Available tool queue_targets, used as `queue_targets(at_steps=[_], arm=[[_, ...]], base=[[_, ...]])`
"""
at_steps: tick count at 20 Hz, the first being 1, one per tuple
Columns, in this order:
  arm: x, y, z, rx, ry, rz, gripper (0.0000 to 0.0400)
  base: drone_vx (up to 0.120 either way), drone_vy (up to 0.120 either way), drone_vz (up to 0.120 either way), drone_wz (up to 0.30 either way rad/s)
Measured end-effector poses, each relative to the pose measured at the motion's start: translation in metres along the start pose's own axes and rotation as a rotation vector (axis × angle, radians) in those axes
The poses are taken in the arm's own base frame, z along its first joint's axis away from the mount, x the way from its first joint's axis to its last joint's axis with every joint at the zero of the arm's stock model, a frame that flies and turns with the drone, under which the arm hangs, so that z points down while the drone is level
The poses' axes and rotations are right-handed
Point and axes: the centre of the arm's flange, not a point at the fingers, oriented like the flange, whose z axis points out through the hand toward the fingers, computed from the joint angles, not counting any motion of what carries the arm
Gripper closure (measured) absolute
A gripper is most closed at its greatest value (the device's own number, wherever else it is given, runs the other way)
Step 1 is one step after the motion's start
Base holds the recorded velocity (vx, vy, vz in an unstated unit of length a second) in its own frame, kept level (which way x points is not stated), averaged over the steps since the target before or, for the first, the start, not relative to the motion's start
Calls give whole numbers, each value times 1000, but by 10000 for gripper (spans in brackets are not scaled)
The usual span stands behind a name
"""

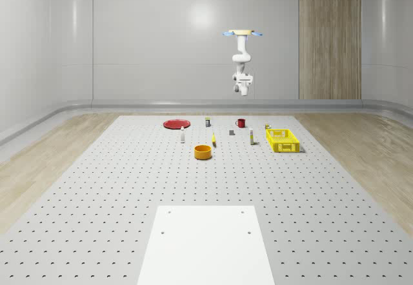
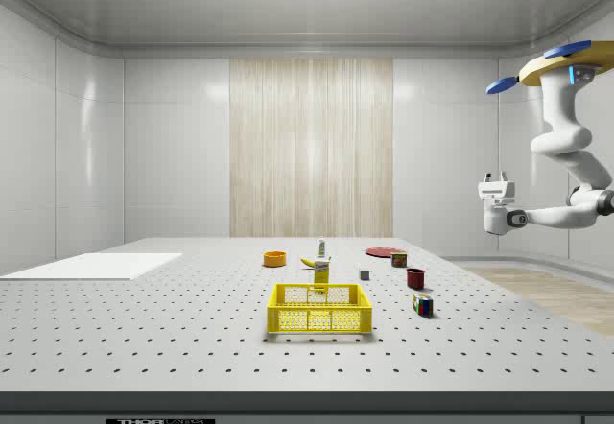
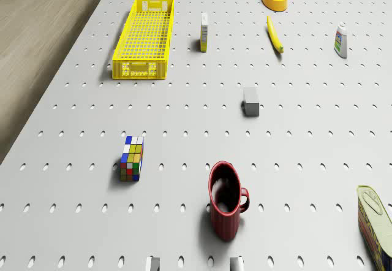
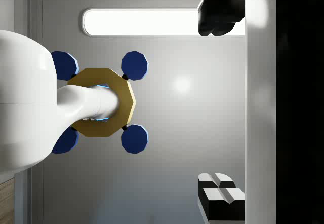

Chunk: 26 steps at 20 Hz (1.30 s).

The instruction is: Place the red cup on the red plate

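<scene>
The red cup [image 1: 241, 123] [image 2: 415, 278] [image 3: 225, 200] stands upright on the perforated table, apart from the flat red plate [image 1: 175, 124] [image 2: 382, 251], which lies further toward the whole-scene view's left. The drone [image 1: 243, 33] [image 2: 566, 59] hovers high beyond the table's far end, well behind the cup. Its arm hangs down and curls back up. The gripper [image 1: 243, 73] [image 2: 494, 176] [image 4: 218, 107] points upward, well above the cup, open and holding nothing. In the wrist view it faces the ceiling and the drone's underside.
A yellow basket [image 1: 282, 140] [image 3: 145, 37], an orange bowl [image 1: 203, 151], a banana [image 3: 274, 34], a grey block [image 3: 250, 101], a Rubik's cube [image 3: 131, 158], a can [image 3: 373, 222], a small box [image 3: 204, 32] and a white bottle [image 3: 341, 40] dot the table. A white panel [image 1: 206, 240] lies at the near edge.
</scene>
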Motion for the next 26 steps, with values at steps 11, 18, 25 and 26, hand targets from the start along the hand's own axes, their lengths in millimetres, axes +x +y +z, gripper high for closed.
queue_targets(at_steps=[11, 18, 25, 26], arm=[[-1, 1, -71, 6, 6, 0, 0], [0, 0, -88, 10, 10, 0, 0], [0, 0, -93, 14, 14, 0, 0], [0, 0, -93, 14, 15, 0, 0]], base=[[7, -55, 0, 0], [120, -86, 0, 0], [120, 0, 0, 0], [120, 0, 0, 0]])
